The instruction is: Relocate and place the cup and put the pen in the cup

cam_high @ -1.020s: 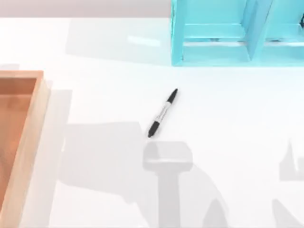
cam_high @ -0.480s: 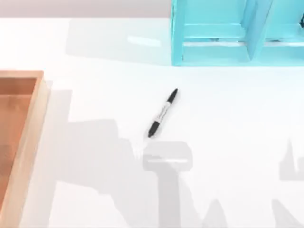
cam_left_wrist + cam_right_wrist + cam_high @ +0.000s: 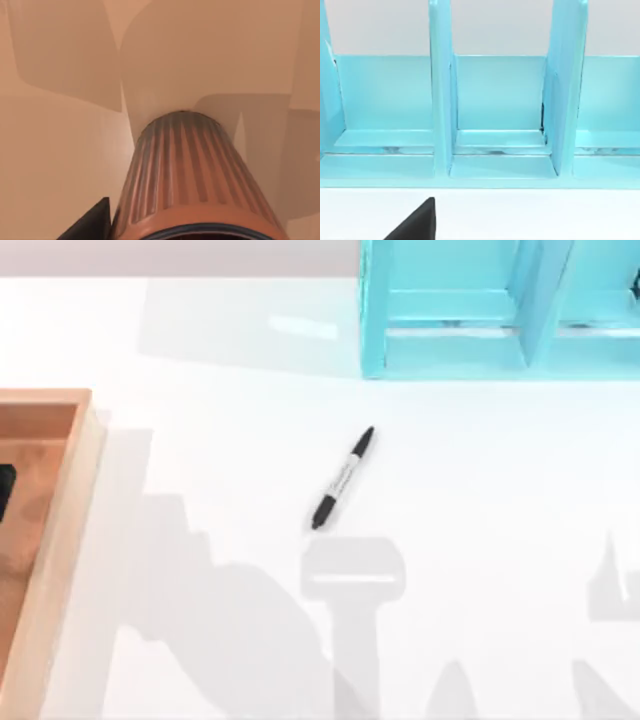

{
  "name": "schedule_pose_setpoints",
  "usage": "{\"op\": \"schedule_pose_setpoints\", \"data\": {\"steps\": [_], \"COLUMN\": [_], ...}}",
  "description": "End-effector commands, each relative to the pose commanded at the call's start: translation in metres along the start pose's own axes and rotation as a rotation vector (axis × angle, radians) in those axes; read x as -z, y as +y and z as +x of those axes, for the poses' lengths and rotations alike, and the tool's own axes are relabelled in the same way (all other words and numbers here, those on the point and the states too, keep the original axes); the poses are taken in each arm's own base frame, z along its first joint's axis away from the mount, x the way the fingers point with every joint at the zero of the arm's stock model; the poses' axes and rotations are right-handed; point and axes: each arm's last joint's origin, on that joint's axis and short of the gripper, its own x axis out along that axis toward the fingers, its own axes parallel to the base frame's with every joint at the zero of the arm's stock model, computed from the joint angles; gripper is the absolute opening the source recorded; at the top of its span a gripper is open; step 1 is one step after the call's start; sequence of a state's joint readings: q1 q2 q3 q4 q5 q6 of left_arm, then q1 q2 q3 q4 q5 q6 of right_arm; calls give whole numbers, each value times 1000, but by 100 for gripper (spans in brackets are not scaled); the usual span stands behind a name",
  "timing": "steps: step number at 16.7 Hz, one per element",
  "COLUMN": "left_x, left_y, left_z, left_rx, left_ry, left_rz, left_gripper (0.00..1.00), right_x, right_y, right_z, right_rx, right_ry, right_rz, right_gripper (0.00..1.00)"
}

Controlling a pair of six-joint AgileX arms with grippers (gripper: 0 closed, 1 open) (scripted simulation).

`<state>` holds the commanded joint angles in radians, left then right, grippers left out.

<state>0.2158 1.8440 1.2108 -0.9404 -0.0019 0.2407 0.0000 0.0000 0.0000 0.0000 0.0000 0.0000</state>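
The pen (image 3: 343,478), black at both ends with a grey-white barrel, lies slanted on the white table near the middle. The cup (image 3: 190,175), reddish-brown and ribbed, stands on the wooden floor of the tray (image 3: 75,500) at the table's left. My left gripper (image 3: 192,234) hangs right above its rim, open, with one black finger (image 3: 90,225) beside the cup's wall. A dark part of my left arm (image 3: 4,492) shows over the tray. My right gripper (image 3: 480,235) is open and holds nothing, with one finger (image 3: 417,220) over the table facing the shelf.
A teal shelf unit (image 3: 480,310) with upright dividers (image 3: 441,100) stands at the back right. The tray's raised wooden wall (image 3: 60,570) borders the left side. Bare white table lies around the pen.
The arm's shadow has slid left across the table. A dark part of my left arm has come into view over the tray. The pen has not moved.
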Motion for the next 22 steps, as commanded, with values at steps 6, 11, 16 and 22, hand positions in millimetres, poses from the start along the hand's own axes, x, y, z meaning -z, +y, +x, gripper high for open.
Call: {"op": "schedule_pose_setpoints", "data": {"steps": [6, 11, 16, 22], "left_x": [0, 0, 0, 0], "left_y": [0, 0, 0, 0], "left_z": [0, 0, 0, 0], "left_rx": [0, 0, 0, 0], "left_ry": [0, 0, 0, 0], "left_rz": [0, 0, 0, 0], "left_gripper": [70, 32, 0, 0], "right_x": [0, 0, 0, 0], "right_y": [0, 0, 0, 0], "right_z": [0, 0, 0, 0], "right_rx": [0, 0, 0, 0], "right_ry": [0, 0, 0, 0], "right_rz": [0, 0, 0, 0], "right_gripper": [100, 100, 100, 100]}}
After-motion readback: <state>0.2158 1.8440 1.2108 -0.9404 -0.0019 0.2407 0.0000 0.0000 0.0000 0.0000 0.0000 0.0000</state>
